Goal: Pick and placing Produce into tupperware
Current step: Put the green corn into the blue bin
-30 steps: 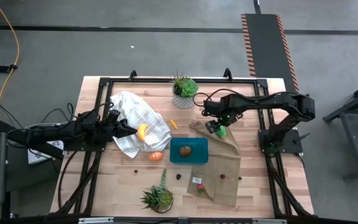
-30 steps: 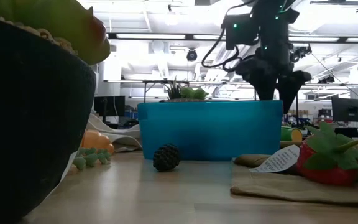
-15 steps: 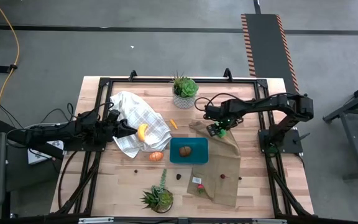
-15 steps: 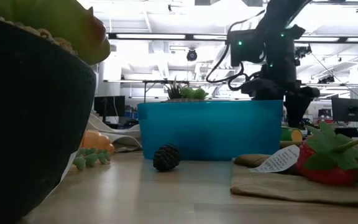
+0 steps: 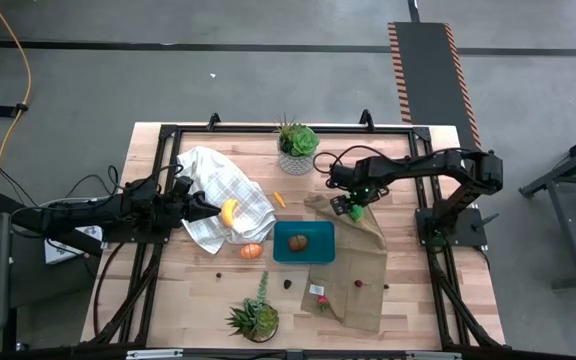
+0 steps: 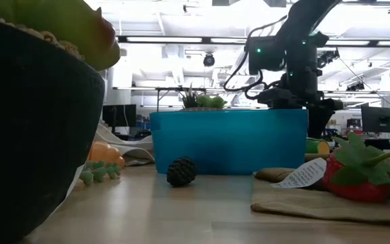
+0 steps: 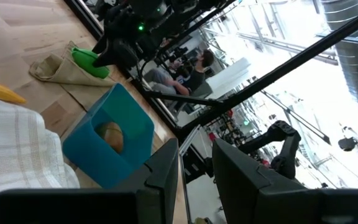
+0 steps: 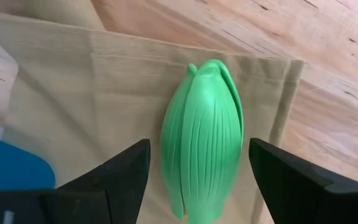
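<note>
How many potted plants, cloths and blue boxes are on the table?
Potted plants: 2, one by the far edge and one by the near edge
Cloths: 2, white checked cloth and tan cloth
Blue boxes: 1, the tupperware
Total: 5

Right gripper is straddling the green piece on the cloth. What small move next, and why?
Probably close the right gripper on the bright green piece. In the right wrist view its open fingers flank the piece, which lies flat on the tan cloth, apart from both. The tupperware sits beside the cloth with only a brown round piece inside. The left gripper waits near the banana.
</note>
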Motion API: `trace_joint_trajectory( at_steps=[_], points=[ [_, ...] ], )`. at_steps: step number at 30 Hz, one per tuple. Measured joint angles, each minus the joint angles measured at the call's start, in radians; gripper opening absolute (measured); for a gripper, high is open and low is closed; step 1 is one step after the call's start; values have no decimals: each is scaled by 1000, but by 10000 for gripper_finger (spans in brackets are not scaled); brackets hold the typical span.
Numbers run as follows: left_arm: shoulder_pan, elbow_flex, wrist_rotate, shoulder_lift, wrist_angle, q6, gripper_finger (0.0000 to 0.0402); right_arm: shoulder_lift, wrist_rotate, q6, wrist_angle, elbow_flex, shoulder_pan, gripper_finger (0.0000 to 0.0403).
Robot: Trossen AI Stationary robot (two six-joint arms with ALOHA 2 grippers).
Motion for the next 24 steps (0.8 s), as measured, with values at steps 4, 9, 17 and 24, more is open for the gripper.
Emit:
trace_joint_trajectory(
  at_steps=[4, 9, 17, 24],
  points=[
    [0, 0, 0, 0, 0, 0, 88, 0, -18, -13, 1, 0, -13, 264],
    [0, 0, 0, 0, 0, 0, 88, 0, -27, -25, 1, 0, -12, 264],
    [0, 0, 0, 0, 0, 0, 88, 22, -12, -22, 17, 0, -17, 263],
    [0, 0, 0, 0, 0, 0, 88, 27, 4, -18, 4, 0, 4, 263]
  ],
)
